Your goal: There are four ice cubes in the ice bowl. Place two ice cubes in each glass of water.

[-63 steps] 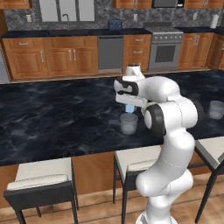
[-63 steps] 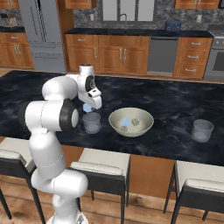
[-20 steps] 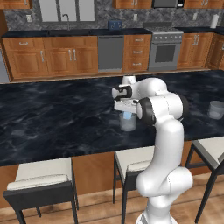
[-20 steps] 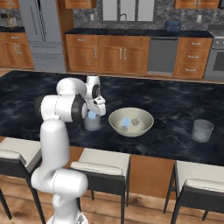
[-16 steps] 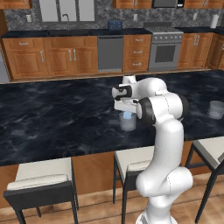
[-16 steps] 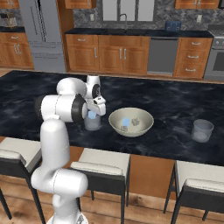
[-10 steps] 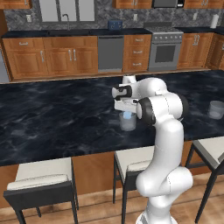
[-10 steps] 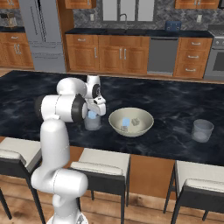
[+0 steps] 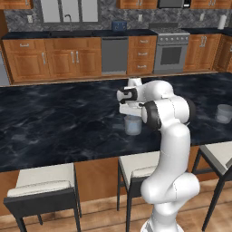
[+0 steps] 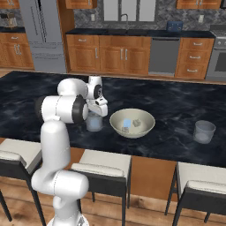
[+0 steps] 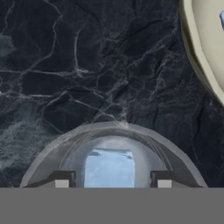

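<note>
one ice cube (image 11: pixel 109 169) lies in the near glass (image 11: pixel 111 151), directly under the gripper (image 11: pixel 109 180), whose jaws stand apart, released over the rim for a clean drop. bowl (image 10: pixel 132 123) just beside keeps remaining cubes; second glass (image 10: pixel 204 131) well apart.

This is a home kitchen, rendered rather than real. Warm wooden cabinets (image 9: pixel 59 61) with metal handles run along the back wall under a dark countertop, with a built-in dishwasher (image 9: pixel 114 55), a stainless oven range (image 9: pixel 171 53), a sink faucet (image 10: pixel 126 19) below a window and a tall stainless refrigerator (image 10: pixel 43 34) at one end. In front stands a long island topped in black veined marble (image 9: pixel 54 122), with cushioned dark-framed bar stools (image 9: pixel 43 186) drawn up along its near side on a wooden plank floor (image 10: pixel 145 207).
</note>
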